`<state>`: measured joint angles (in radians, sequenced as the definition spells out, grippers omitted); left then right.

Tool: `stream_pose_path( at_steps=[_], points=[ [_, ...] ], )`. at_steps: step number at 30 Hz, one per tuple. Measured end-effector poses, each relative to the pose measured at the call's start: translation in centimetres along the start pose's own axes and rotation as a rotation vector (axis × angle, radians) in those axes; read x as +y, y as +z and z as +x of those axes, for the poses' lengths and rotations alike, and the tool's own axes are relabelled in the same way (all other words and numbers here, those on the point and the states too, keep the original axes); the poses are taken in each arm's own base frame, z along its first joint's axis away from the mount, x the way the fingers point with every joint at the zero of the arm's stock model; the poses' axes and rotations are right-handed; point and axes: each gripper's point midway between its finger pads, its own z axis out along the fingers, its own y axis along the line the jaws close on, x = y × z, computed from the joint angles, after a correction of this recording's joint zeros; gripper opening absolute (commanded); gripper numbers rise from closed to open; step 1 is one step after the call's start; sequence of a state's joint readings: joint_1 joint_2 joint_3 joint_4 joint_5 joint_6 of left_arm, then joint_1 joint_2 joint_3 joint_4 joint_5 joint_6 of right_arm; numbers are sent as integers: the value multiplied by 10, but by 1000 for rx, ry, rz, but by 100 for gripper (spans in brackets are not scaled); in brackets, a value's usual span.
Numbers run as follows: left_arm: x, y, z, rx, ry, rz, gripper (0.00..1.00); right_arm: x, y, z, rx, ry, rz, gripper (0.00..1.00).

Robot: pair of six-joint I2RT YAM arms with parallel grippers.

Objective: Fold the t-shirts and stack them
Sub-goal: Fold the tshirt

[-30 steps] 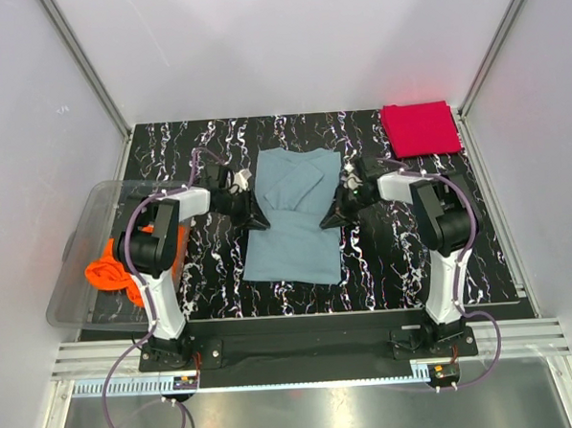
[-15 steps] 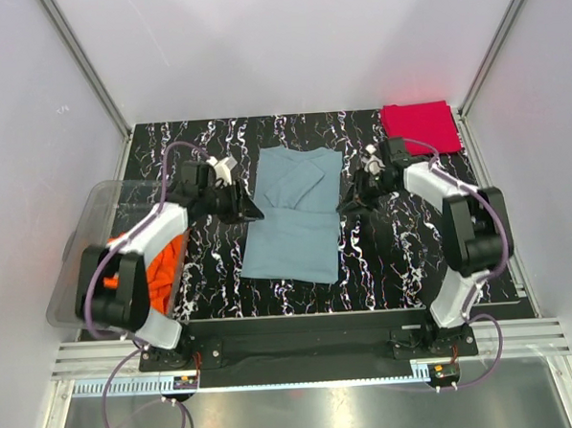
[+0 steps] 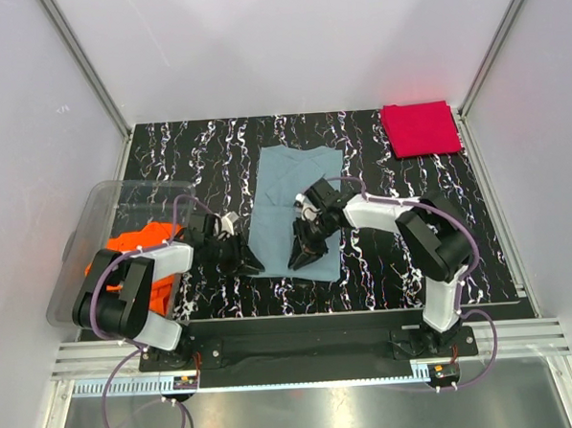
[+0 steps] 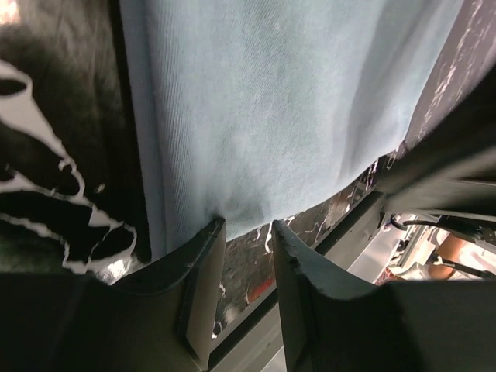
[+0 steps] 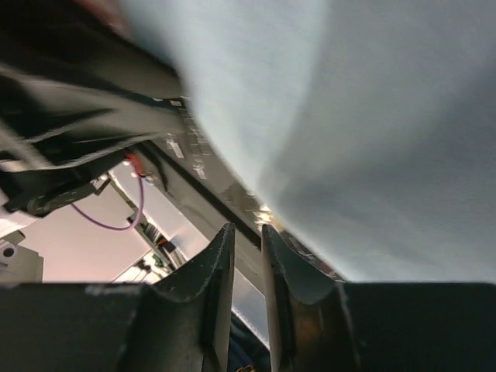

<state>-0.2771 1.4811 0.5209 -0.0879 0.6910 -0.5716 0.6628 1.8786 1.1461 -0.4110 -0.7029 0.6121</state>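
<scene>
I saw the grey-blue t-shirt (image 3: 272,215) lying partly folded in the middle of the tabletop (image 3: 375,267). The left jaws sat at its near left corner, slightly parted, one tip touching the hem and nothing between them. The right jaws stood over the middle of its near part, narrowly parted and gripping nothing. The folded red t-shirt (image 3: 421,128) lay at the far right corner. The orange t-shirt (image 3: 144,243) sat in the clear bin (image 3: 95,224) on the left.

Central t-shirt (image 3: 285,190); second t-shirt (image 3: 420,128) far right; third t-shirt (image 3: 139,239) in left bin (image 3: 90,219).
</scene>
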Motion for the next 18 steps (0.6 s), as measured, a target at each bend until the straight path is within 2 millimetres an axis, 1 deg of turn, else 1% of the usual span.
stream_pose_path(
  at_steps=[4, 7, 9, 12, 15, 18],
  points=[
    [-1, 2, -4, -20, -6, 10, 37, -27, 12, 18, 42, 54, 34, 27],
    [-1, 3, -3, -29, -21, 16, 37, -44, 15, 33, 65, 86, 57, 26],
    [0, 3, -3, -42, -24, 20, 37, -54, 12, 41, 71, 109, 62, 26],
    [0, 1, -2, -63, -23, 20, 37, -72, -6, 44, 26, 162, 63, 27],
    [1, 0, -2, -78, -26, 14, 38, -98, -32, 42, -47, 276, 63, 27],
    [1, -2, -1, -86, -22, 10, 42, -115, -54, 41, -107, 356, 76, 27]
  ],
)
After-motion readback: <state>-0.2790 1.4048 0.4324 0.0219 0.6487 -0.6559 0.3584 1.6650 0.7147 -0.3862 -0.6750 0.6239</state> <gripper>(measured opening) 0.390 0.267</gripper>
